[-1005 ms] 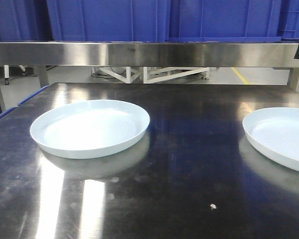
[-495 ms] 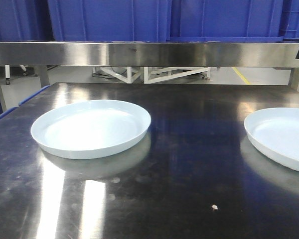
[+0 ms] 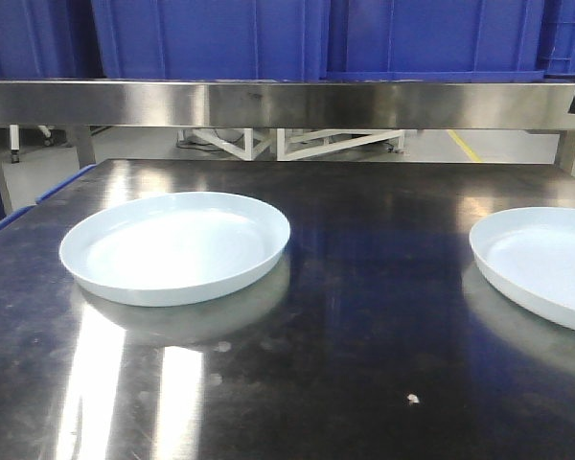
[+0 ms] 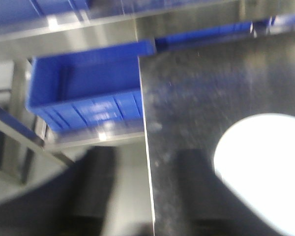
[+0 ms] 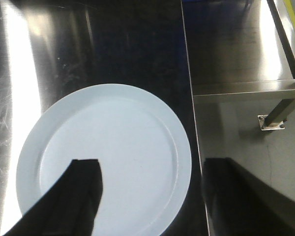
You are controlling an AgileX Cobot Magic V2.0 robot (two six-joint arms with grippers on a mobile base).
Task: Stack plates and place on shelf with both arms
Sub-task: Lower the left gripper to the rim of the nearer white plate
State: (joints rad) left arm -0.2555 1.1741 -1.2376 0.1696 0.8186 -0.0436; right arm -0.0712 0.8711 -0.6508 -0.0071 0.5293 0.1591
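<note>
2 pale plates lie flat and well apart on the dark steel counter (image 3: 364, 316), not yet stacked. The left plate (image 3: 175, 247) shows whole in the front view, while the right plate (image 3: 546, 264) is cut off by that view's right edge. Behind them a steel shelf (image 3: 287, 103) carries blue crates (image 3: 268, 38). The left wrist view is blurred. There the left fingers (image 4: 96, 191) appear as 2 dark smears spread apart and holding nothing, 1 over the counter and 1 past its edge. The left plate (image 4: 265, 167) shows as a washed-out white patch to the side, and a blue bin (image 4: 88, 93) stands beyond the counter's edge. In the right wrist view the right fingers (image 5: 76, 196) are spread wide and empty. 1 hangs over the near part of the right plate (image 5: 105, 152), which lies near the counter's edge, and the other is beyond that edge.
</note>
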